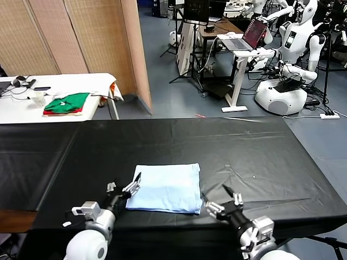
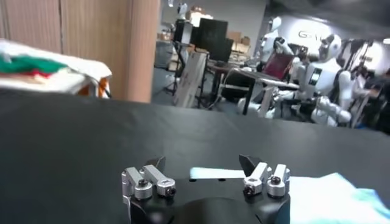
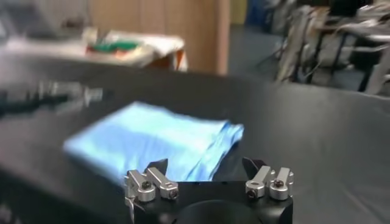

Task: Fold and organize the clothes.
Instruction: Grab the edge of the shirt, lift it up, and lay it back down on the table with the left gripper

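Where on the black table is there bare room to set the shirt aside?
The black table is bare from the folded shirt back to the far edge, and across the whole stretch to its right. Its left side is bare too. Crowded only at the near edge: left gripper at the shirt's left corner, right gripper by its right corner, both open.
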